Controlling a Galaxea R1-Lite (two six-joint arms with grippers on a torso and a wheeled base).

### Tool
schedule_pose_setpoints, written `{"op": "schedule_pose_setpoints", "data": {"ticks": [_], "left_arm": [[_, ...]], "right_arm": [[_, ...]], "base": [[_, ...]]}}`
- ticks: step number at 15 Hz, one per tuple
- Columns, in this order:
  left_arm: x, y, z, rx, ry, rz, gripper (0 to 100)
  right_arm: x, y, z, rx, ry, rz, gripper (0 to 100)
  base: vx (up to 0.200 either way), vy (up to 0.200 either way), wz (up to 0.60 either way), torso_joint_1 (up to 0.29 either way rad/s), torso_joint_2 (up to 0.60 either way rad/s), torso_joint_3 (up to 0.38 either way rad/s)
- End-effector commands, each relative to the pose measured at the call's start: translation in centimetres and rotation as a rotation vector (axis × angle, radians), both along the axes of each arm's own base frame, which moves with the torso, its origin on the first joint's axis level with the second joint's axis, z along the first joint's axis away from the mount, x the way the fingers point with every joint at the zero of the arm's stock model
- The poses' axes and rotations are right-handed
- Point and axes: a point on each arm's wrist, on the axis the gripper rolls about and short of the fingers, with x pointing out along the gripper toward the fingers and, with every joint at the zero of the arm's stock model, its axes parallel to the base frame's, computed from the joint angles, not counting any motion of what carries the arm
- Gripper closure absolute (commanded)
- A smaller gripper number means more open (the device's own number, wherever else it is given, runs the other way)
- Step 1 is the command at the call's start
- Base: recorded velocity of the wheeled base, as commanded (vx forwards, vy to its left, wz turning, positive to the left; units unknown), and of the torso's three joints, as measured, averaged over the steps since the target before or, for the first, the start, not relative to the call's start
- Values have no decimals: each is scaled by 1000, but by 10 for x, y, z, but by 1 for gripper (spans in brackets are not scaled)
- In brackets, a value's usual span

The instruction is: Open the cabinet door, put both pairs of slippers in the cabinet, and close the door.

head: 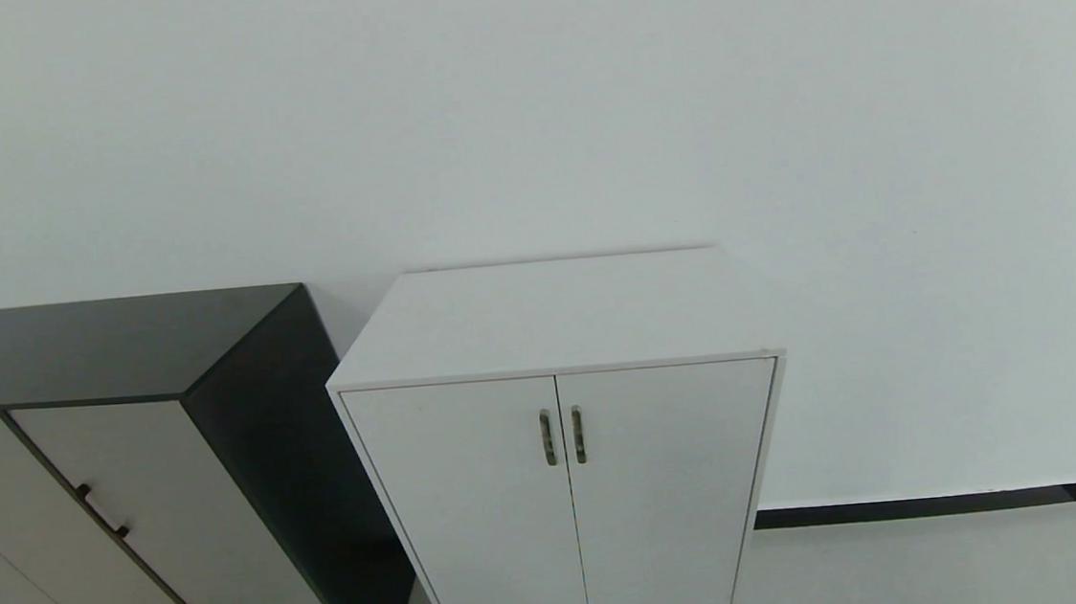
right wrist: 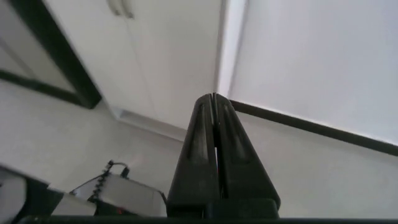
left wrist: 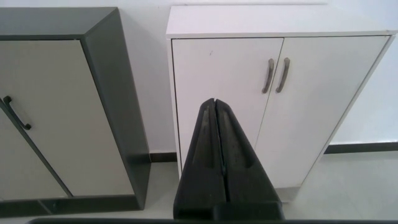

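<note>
A white two-door cabinet (head: 567, 492) stands against the wall, both doors closed, with two metal handles (head: 562, 436) side by side at the middle. The left wrist view shows the same cabinet (left wrist: 249, 106) and its handles (left wrist: 275, 75) beyond my left gripper (left wrist: 214, 102), which is shut with nothing in it and held well short of the doors. My right gripper (right wrist: 213, 98) is shut and empty, above the floor near the cabinet's (right wrist: 168, 56) right front corner.
A black cabinet with beige doors (head: 122, 508) stands close on the white cabinet's left. A dark baseboard (head: 948, 504) runs along the white wall on the right, with open pale floor (head: 905, 571) before it.
</note>
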Motion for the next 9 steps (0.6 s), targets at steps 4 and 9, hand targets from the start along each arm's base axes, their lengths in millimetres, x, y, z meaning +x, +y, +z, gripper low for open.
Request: {"op": "schedule_pose_setpoints", "data": {"ticks": [4,9], "left_arm": [[0,0,0,-1,0,2,100],[0,0,0,-3,0,2,100]], "right_arm": [[-12,0,-2,24,-150,-189,100],[-20,1,-4,55,-249,-263,100]], "base": [[0,0,0,0,0,0],[0,0,0,0,0,0]]}}
